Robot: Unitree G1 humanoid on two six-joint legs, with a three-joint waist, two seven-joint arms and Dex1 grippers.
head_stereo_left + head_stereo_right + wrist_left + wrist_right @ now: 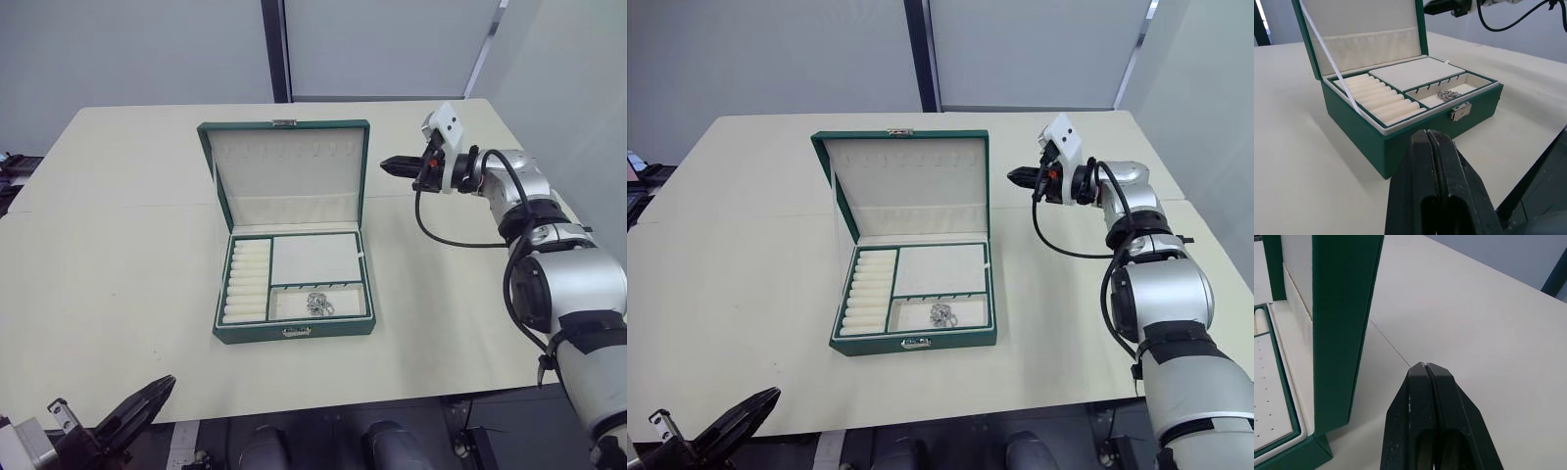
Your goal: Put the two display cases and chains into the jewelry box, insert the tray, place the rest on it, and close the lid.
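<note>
The dark green jewelry box (294, 335) stands open mid-table, its cream-lined lid (289, 166) upright. The tray (269, 264) sits inside it, with ring rolls (247, 282) on the left side. A silvery chain (319, 304) lies in the tray's front right compartment. The two display cases are out of view. My right gripper (387, 164) is shut and empty, hovering just right of the lid's right edge (1342, 308). My left gripper (162, 387) is shut and empty, low beyond the table's front edge, pointing at the box front (1415, 132).
The cream table (118, 245) runs wide on both sides of the box. A metal clasp (1461, 111) hangs on the box front. A white ribbon stay (1327, 54) links lid and box on the left side.
</note>
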